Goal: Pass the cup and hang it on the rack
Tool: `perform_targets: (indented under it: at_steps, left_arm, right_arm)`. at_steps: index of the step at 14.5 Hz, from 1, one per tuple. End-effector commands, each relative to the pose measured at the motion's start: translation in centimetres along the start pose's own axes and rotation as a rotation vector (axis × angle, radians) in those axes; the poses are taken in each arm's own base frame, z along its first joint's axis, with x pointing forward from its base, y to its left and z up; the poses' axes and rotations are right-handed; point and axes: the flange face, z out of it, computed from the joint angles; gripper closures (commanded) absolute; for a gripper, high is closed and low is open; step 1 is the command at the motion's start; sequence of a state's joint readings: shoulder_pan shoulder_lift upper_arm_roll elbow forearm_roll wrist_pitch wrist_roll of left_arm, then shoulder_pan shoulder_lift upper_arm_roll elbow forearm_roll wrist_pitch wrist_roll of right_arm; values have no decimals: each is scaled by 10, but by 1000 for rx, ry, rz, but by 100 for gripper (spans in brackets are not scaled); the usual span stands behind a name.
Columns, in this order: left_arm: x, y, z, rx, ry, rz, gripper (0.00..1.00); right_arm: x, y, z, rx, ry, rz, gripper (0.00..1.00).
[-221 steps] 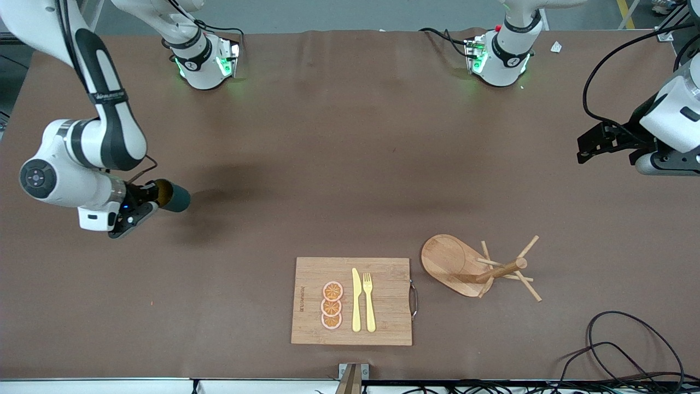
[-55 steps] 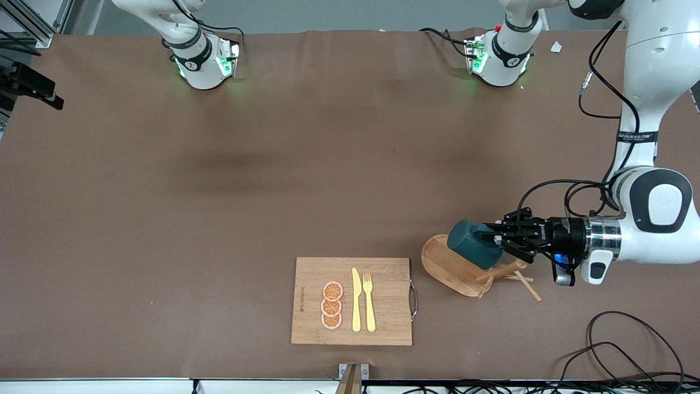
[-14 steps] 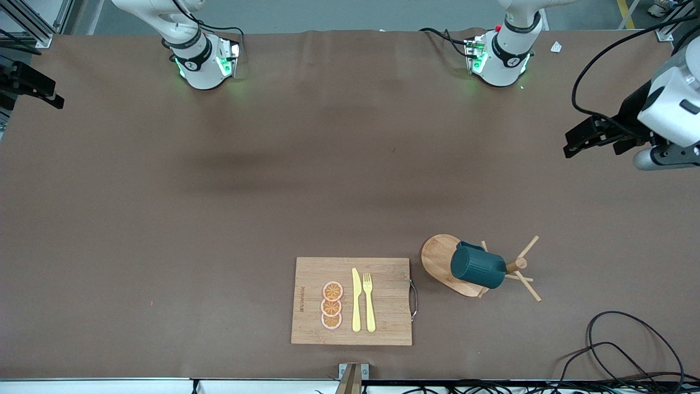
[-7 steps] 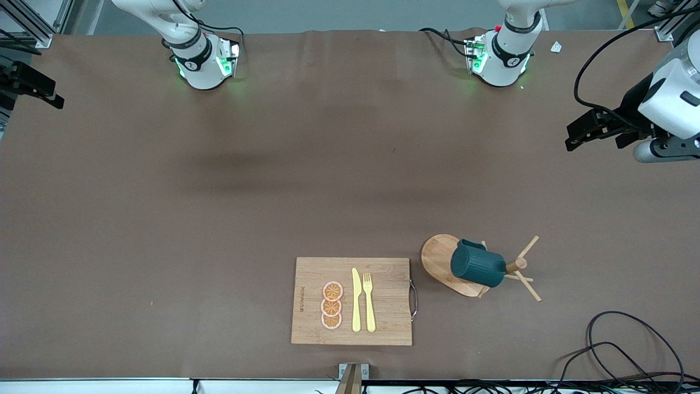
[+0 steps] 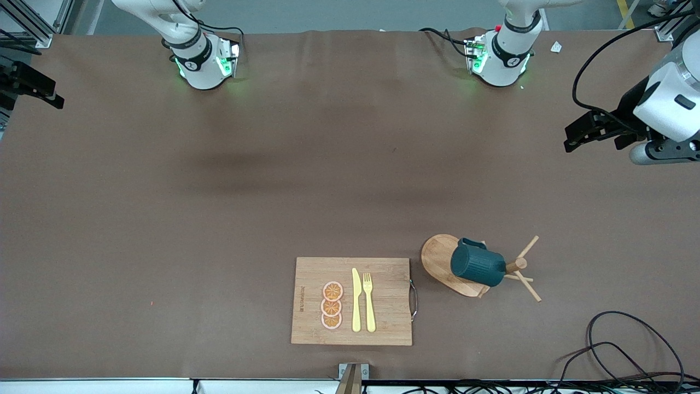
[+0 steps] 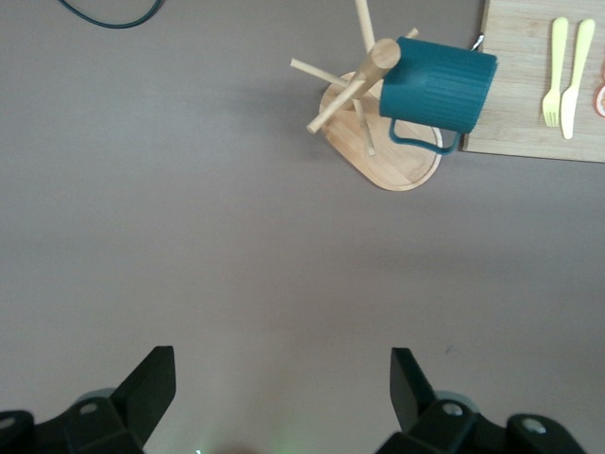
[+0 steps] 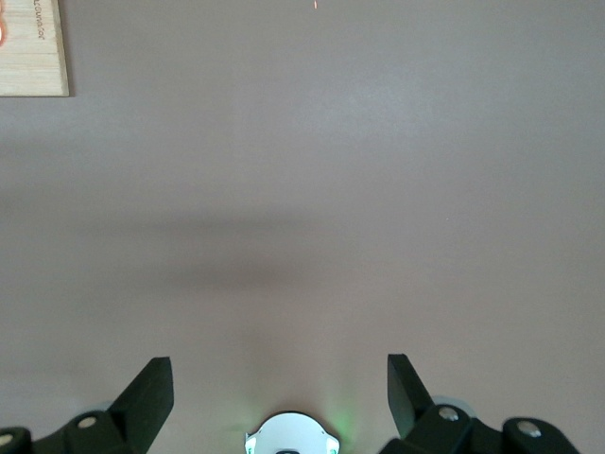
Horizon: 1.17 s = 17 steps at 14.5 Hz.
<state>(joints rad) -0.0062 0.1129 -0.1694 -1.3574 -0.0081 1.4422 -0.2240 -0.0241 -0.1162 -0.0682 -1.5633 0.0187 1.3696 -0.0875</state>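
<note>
Now hanging with its open mouth over a peg of the rack (image 5: pixel 445 258), near the cutting board (image 5: pixel 383 298): the cup (image 5: pixel 477 266). Raised over bare table, fingers spread and empty: left gripper (image 6: pixel 282 388), well apart from the rack, and right gripper (image 7: pixel 280 386).

The cup (image 5: pixel 477 266) left the right claw (image 5: pixel 33 90) and now hangs on the rack (image 5: pixel 444 257) (left claw (image 5: pixel 581 133) withdrawn).

White arms (image 5: pixel 664 106), black cables, green-lit bases (image 5: pixel 205 63).
</note>
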Motion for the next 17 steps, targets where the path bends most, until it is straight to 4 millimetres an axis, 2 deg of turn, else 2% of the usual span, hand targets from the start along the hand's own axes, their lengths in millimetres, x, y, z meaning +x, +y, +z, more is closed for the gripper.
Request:
perform_targets:
  at_steps: [1,4,7,9,13,17]
  left_arm:
    - [1,-17,-4,2,13,1,0]
    - [6,-33,-5,-44,25,-24,0]
    - [10,-37,2,-32,67,64,0]
    - [10,-39,5,-20,78,57,0]
    - [10,-40,3,-16,83,57,0]
    - [11,-47,0,72,98,77,0]
  right_arm:
    - [-7,2,-4,-2,4,-8,0]
    - [-7,2,-4,-2,4,-8,0]
    - [-7,2,-3,-2,2,-8,0]
    - [-7,2,-3,-2,2,-8,0]
    - [-7,2,-3,-2,2,-8,0]
    - [-7,2,-3,-2,2,-8,0]
